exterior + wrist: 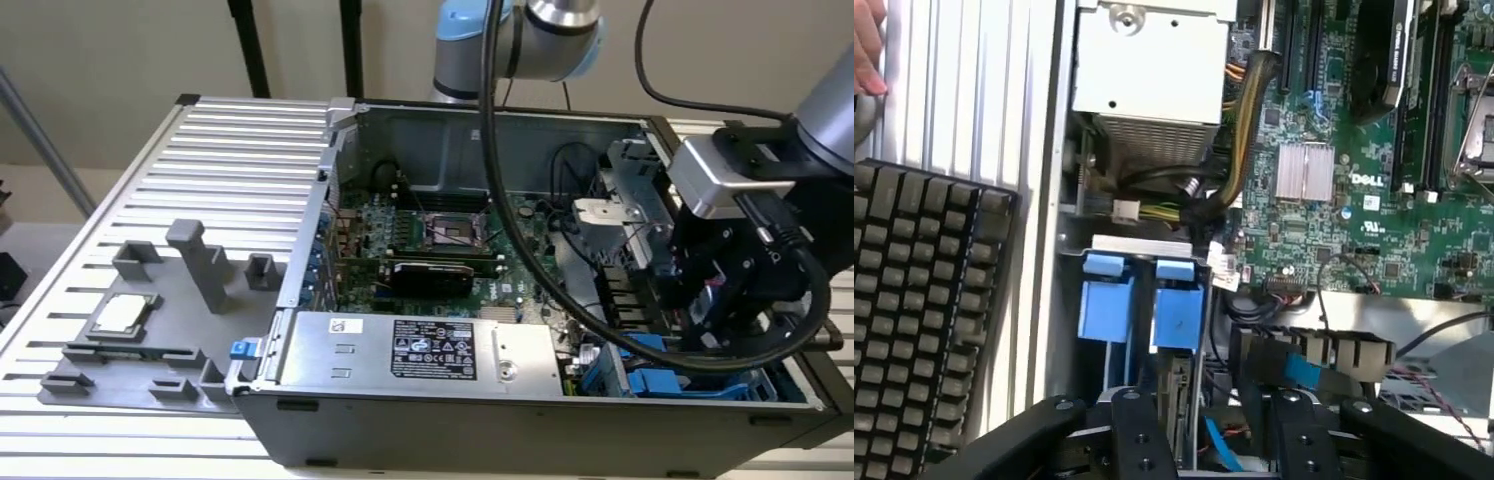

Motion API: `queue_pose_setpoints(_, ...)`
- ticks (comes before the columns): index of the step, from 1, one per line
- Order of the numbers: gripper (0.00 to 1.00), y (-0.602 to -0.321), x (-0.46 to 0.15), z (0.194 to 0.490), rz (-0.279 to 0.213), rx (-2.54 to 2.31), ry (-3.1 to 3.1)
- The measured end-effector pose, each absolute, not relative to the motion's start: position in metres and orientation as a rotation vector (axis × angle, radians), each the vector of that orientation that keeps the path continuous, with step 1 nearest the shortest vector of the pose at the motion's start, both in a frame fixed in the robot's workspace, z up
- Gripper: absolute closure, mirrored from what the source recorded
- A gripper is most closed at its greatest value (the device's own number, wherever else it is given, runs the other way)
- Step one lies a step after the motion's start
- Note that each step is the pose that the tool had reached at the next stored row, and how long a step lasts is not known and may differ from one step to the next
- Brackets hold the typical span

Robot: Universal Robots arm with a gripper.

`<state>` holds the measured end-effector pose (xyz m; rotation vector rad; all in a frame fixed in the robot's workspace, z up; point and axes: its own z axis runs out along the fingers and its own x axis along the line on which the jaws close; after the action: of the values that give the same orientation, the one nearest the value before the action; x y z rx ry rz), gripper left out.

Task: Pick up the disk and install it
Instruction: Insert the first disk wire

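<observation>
While the gripper (1214,438) hangs low over the front corner of the open computer case (534,430), its two black fingers (1139,435) stand well apart, released, with nothing clamped between them. Just ahead of that gap, there's the disk (1179,315), slotted into the drive cage (1144,245) with only its bright blue carrier end showing and the drive body hidden inside. A second blue carrier (1104,300) sits just beside it in the neighbouring slot, and the two blue ends look level. A thick bundle of yellow and black cables (1239,150) curves past the cage. Beyond it is the grey power supply (1149,60), a big metal box against the case wall. Further in lies the green Dell motherboard (1354,225) with a small silver heatsink (1304,170). Outside the case, a black keyboard (914,330) rests on the slatted aluminium table (974,90), and a person's fingers (864,50) touch the table's far part. Well apart, on the exterior view's left, a grey fixture (200,265) carries a small silver square chip (120,315).
</observation>
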<state>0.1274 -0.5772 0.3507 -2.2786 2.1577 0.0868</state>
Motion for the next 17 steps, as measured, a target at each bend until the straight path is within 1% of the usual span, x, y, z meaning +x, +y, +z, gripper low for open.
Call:
queue_pose_setpoints(6,0.00,-0.591,0.133,0.353,0.101,-2.272,2.151)
queue_pose_setpoints(17,0.00,-0.593,0.167,0.357,0.147,-2.257,2.118)
